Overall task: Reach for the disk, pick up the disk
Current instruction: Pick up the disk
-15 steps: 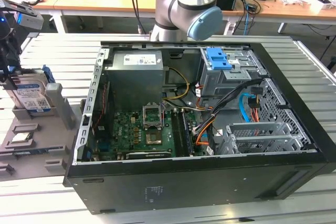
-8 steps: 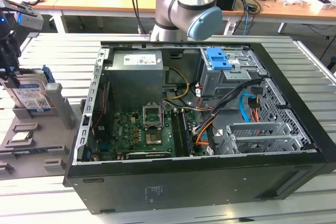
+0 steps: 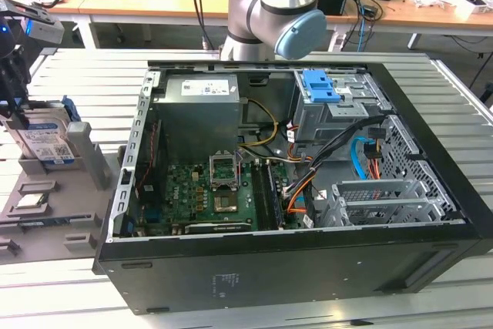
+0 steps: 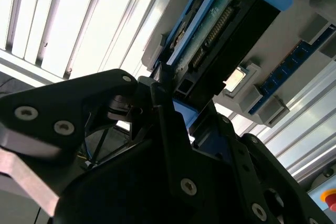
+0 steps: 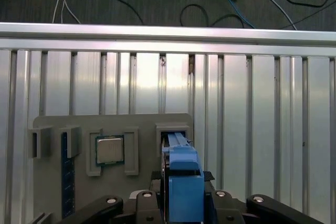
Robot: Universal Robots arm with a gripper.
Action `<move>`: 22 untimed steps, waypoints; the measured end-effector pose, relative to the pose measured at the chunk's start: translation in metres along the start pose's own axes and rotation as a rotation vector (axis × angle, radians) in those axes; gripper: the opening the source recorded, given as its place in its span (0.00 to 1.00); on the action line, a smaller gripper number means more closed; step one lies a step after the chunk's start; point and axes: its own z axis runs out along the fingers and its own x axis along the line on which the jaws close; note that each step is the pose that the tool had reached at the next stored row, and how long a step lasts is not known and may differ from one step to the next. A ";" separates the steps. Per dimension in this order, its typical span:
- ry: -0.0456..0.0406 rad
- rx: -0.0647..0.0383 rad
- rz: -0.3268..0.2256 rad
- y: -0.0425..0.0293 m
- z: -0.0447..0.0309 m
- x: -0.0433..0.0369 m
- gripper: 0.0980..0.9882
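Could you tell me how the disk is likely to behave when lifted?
The disk looks like rigid metal: probably stiff, heavy for its size. Standing on edge in the grey holder, it may tip once freed. Its blue plastic rail may be slippery.

legible text: none | disk [image 3: 50, 135], nine o'clock of the computer case [image 3: 308, 246] in the exterior view: white-and-blue label [image 3: 45, 146], barcode and print too small to read | power supply [image 3: 192, 117], ten to eleven o'clock inside the case: pale sticker [image 3: 202, 86], unreadable | case's near wall, six o'clock: small white markings [image 3: 223, 284], unreadable
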 end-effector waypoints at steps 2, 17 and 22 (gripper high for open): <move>0.0000 0.000 0.000 0.0000 0.0000 0.0000 0.30; 0.0000 0.000 0.000 0.0005 -0.0120 -0.0002 0.30; 0.0000 0.000 0.000 0.0007 -0.0177 -0.0003 0.30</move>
